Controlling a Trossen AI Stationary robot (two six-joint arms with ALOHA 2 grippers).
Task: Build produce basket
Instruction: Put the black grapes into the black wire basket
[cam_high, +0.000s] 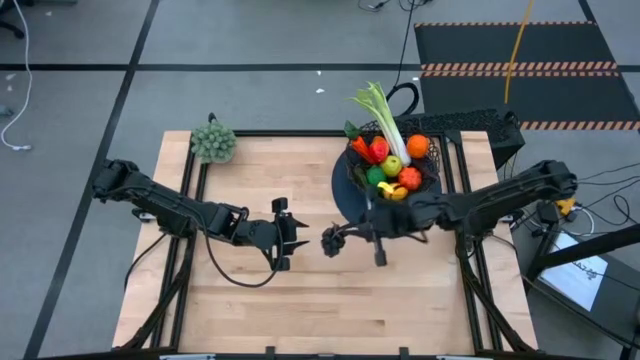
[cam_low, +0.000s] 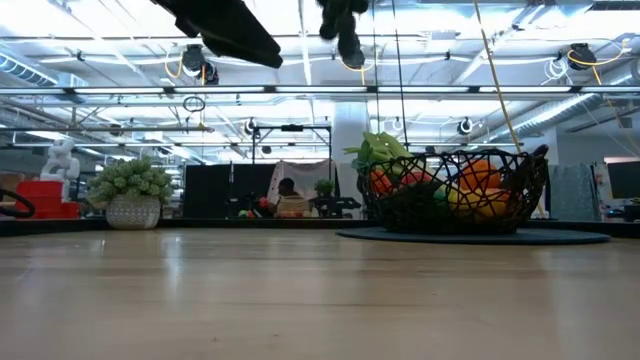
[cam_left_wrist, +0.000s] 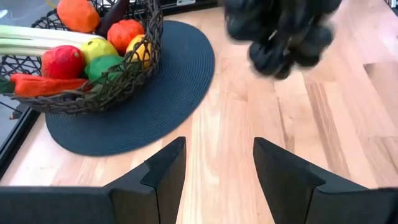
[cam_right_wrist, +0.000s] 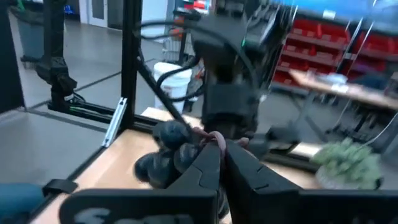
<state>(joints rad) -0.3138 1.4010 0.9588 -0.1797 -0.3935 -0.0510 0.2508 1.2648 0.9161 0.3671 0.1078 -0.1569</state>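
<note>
The black wire basket (cam_high: 432, 170) stands on a dark round mat (cam_high: 345, 200) at the table's far right. It holds produce: a leek (cam_high: 384, 118), an orange (cam_high: 417, 146), a green fruit (cam_high: 392, 165) and red and yellow pieces. A dark bunch of grapes (cam_high: 333, 240) hangs high over the table's middle, just in front of the mat, with my right gripper (cam_right_wrist: 222, 149) shut on it. My left gripper (cam_left_wrist: 217, 158) stands open to the left of the grapes (cam_left_wrist: 280, 34), pointing toward them, with nothing between its fingers. My right gripper pinches the reddish stem (cam_right_wrist: 212, 138) at the top of the grape bunch between its two fingertips. The fingers lie about level and come from the table's right. The bunch (cam_low: 345, 28) hangs beside and below the fingertips, lifted well clear of the table.
A grey-green bushy clump (cam_high: 213, 141) sits at the far left corner. Bare wood (cam_high: 300, 300) stretches over the near half and the left of the table. Black frame rails run along the table's edges. A person sits in the room beyond (cam_low: 288, 195).
</note>
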